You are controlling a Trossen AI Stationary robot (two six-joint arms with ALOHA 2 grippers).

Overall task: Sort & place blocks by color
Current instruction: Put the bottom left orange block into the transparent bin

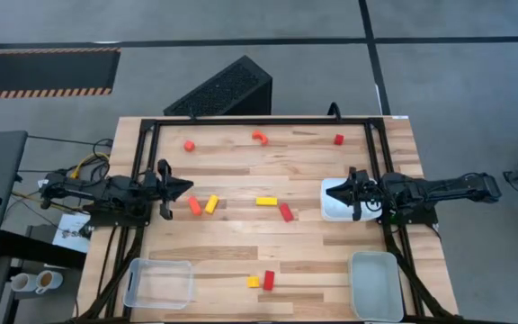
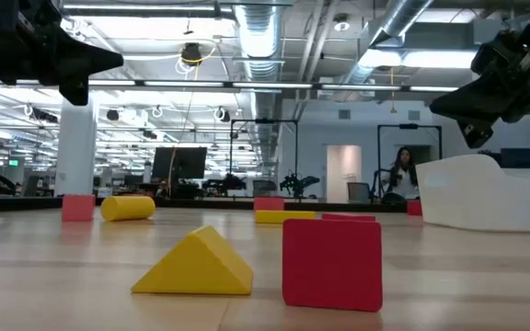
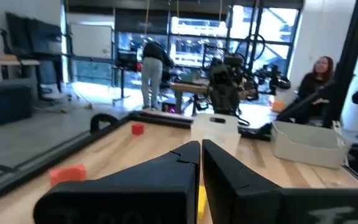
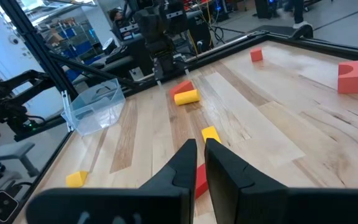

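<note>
Nearest, a red block point(image 2: 332, 260) and yellow wedge point(image 2: 194, 264) touch — both hands, left hand point(image 1: 185, 187) closed and right hand point(image 1: 334, 191) slightly open, hover empty.

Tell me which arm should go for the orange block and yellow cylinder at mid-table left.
Left, probably. The left gripper hangs right beside the orange block and the yellow cylinder. The right gripper sits across the table over the white tray, much farther off.

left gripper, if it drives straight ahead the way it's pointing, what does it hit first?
Probably the right arm, across the table from the left gripper. The gripper looks raised, so it would pass over the blocks.
</note>
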